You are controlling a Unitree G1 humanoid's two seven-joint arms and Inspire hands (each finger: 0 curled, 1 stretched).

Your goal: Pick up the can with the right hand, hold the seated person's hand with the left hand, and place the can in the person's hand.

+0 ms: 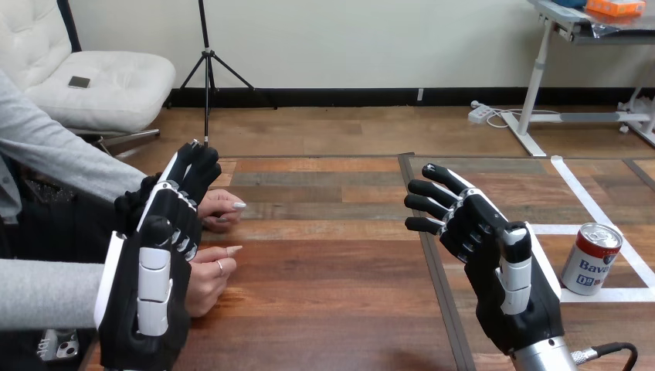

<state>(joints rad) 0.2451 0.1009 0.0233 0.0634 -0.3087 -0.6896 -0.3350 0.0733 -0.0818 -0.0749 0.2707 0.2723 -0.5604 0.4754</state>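
Behind the right hand [498, 270], on the side away from its spread, straight fingertips and apart from them, the can [591, 259] stands upright on the table [332, 301], long axis vertical, tab end up. It looks light, smooth and easily dented, so a wrap round mid-body seems best. The left hand [151, 286], fingers relaxed, stands beside the person's hands [218, 207], curled round neither.
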